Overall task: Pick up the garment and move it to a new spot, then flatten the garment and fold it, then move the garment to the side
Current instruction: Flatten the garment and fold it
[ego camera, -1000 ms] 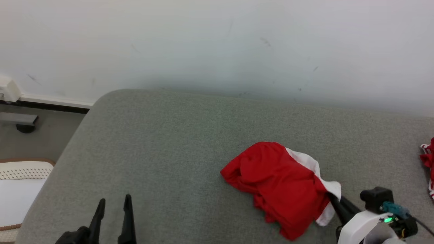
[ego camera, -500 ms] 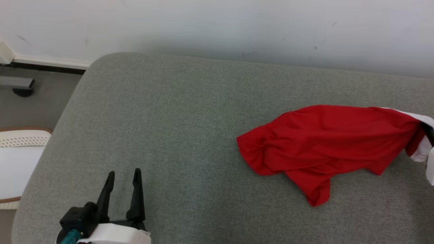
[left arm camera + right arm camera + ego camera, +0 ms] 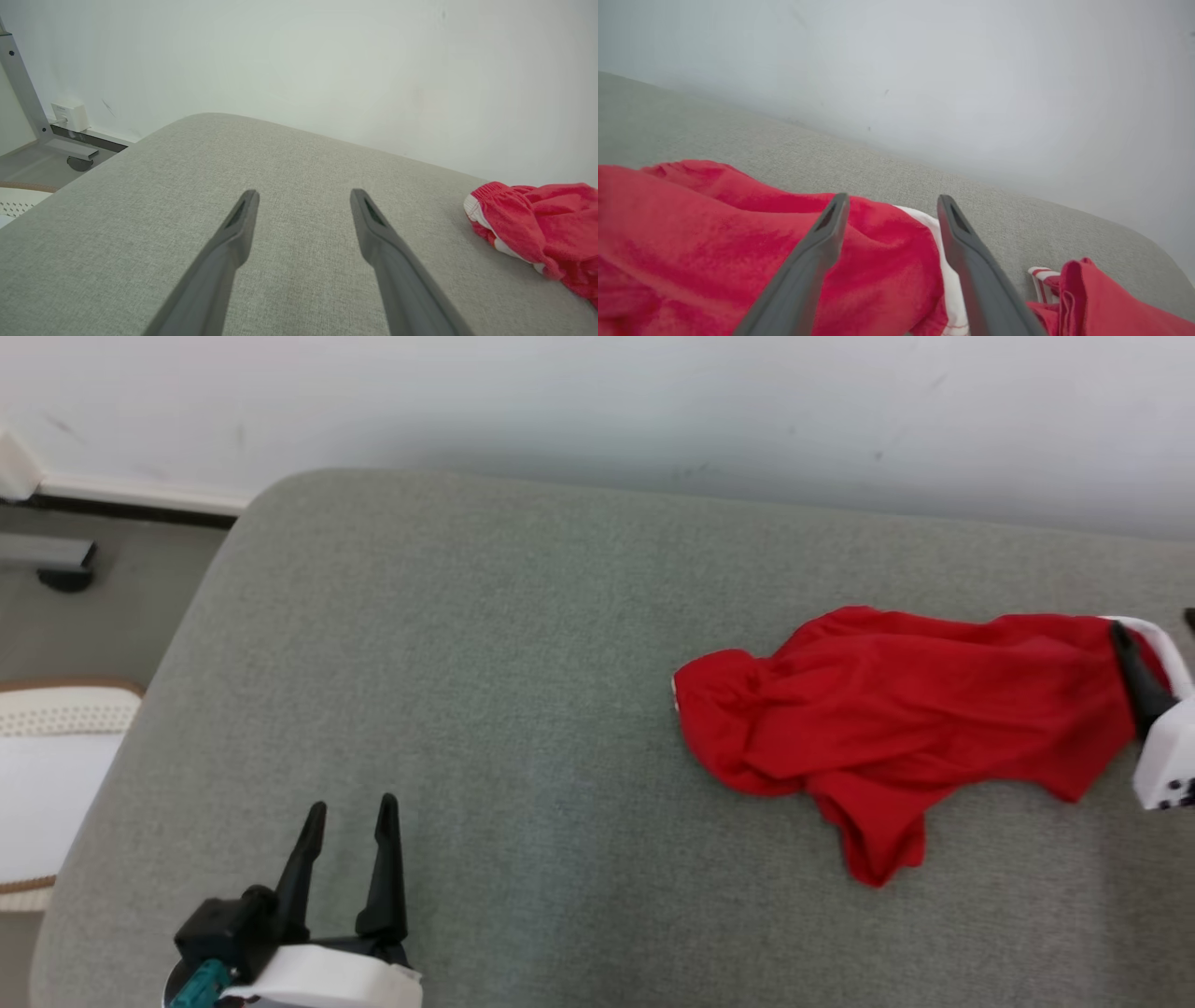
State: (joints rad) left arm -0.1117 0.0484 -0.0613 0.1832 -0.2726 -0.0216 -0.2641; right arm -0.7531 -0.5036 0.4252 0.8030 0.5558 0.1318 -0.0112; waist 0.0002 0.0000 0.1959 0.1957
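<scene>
Grey woven upholstery of a broad cushioned surface is being used as the work area. On its right half a crumpled red fabric garment with a white trimmed edge is being supported, drawn out sideways, with one bunched end turned toward the middle of the cushion and a small flap trailing toward the near side. In the left wrist view the garment is being shown at the right edge, its gathered, white-banded hem turned toward the camera. At the garment's right end the right gripper is being held with its two long dark fingers spread wide. In the right wrist view the right gripper is being seen above the garment, whose red cloth and white edge are being left loose under and between the parted fingers, and no fabric is being pinched. Just beyond that end a second red cloth with white stripes is being shown, bunched on the same upholstery. Well apart from the garment, the left gripper is being kept over bare upholstery at the near left. In its own wrist view the left gripper is being seen with its jaws fully parted and nothing being gripped. Behind the cushion a plain white wall is being shown. Off the cushion's left side a grey metal frame leg on a dark caster and a white perforated panel with a brown rim are being seen on the floor.
</scene>
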